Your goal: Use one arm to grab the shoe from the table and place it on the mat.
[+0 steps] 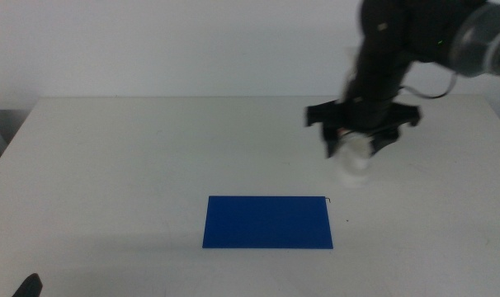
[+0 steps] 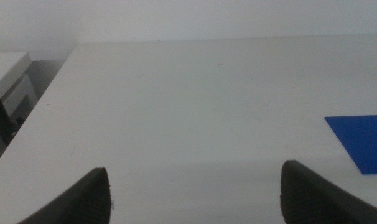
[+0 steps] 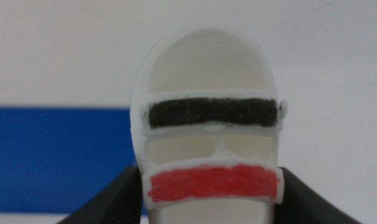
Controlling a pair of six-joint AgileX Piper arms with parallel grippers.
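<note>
My right gripper (image 1: 359, 142) comes in from the right and is shut on the shoe (image 1: 354, 158), a small white sandal. It is over the white table (image 1: 134, 165), just beyond the far right corner of the dark blue mat (image 1: 268, 222). In the right wrist view the shoe (image 3: 210, 146) fills the space between the jaws of the right gripper (image 3: 210, 186), its black and red straps facing the camera, with the mat (image 3: 58, 158) behind it. Whether the sole touches the table is unclear. My left gripper (image 2: 195, 174) is open and empty.
The left gripper (image 1: 27, 286) waits at the bottom left corner of the middle view. The left wrist view shows the table's left edge (image 2: 48, 93) and one corner of the mat (image 2: 363, 140). A grey-white cabinet (image 2: 11, 81) stands beside the table.
</note>
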